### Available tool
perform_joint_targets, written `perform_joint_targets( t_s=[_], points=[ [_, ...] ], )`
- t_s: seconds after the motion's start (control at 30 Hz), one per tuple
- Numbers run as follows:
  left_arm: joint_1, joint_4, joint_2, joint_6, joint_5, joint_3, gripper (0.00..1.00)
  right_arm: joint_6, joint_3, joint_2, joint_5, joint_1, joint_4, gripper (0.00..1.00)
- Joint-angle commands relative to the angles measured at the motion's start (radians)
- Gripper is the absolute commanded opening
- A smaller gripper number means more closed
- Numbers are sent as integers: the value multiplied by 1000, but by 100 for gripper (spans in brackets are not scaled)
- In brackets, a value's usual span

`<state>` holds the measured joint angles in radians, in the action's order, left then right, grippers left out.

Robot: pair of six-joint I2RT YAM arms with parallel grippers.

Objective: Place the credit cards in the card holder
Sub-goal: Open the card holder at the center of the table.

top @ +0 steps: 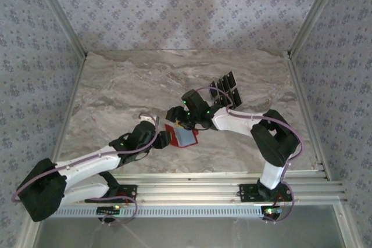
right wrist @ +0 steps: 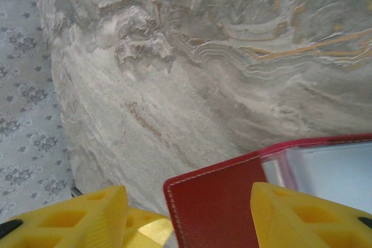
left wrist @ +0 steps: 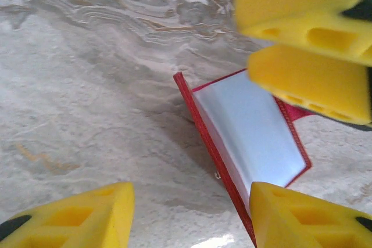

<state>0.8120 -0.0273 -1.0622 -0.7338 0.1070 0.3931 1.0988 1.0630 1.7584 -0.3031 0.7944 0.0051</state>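
The red card holder (top: 185, 137) lies open at the table's near middle, its greyish clear pocket (left wrist: 250, 126) facing up. My left gripper (top: 165, 139) is at its left edge. In the left wrist view its jaws (left wrist: 192, 219) stand open over bare table, the right fingertip against the holder's red rim. My right gripper (top: 183, 121) hangs over the holder's far side. It is open (right wrist: 189, 219), with the red cover (right wrist: 221, 201) between its fingers, which also show as yellow fingers (left wrist: 308, 79) from the left wrist. Several black credit cards (top: 226, 90) lie in a row behind the right arm.
The marble-patterned table (top: 116, 97) is walled by patterned panels on three sides, with metal rails (top: 221, 181) along the near edge. The right arm's forearm (top: 238, 121) passes just in front of the cards.
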Motion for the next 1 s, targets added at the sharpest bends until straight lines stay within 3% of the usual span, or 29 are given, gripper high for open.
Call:
perform_joint_targets(
  t_s=[0.0,0.63,0.97],
  points=[
    [2,36,18,9,75,-14,54,-19,-39,-18,13,-15,-33,60],
    [-135,-39,-280,127,25,48,50,-85,-166,-29,84,-43,-60,59],
    [-147,-51,-366,169,-3,117,51,-434,-20,-58,192,-19,-316,57]
  ],
)
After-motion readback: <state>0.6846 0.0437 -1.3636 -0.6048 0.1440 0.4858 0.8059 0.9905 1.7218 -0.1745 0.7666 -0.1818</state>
